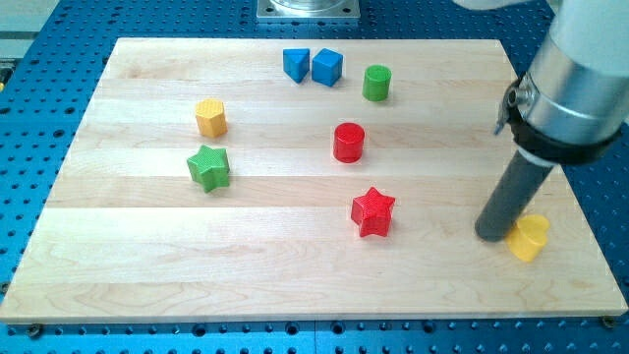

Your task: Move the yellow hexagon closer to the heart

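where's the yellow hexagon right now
The yellow hexagon sits in the view's upper left of the board, just above the green star, far from my tip.

Yellow hexagon block (210,117): small, flat on wooden board, view's left, upper half. Yellow heart block (530,237): flat on board, far across at view's lower right, partly hidden by rod.
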Controlling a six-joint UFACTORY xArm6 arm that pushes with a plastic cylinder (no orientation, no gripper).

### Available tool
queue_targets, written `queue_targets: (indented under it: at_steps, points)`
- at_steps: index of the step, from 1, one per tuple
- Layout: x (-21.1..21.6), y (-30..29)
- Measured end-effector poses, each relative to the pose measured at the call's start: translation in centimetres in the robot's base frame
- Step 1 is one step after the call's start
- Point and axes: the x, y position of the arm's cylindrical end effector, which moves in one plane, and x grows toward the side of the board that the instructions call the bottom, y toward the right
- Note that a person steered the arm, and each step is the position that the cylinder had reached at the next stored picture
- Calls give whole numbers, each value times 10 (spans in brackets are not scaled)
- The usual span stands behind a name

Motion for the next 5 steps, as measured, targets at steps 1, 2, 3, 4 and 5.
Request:
queue_targets:
  at_steps: [1,2,3,4,5]
  points:
    - [-3,31]
    - [22,50]
    - [-6,32]
    - [-89,-19]
    - [-151,-70]
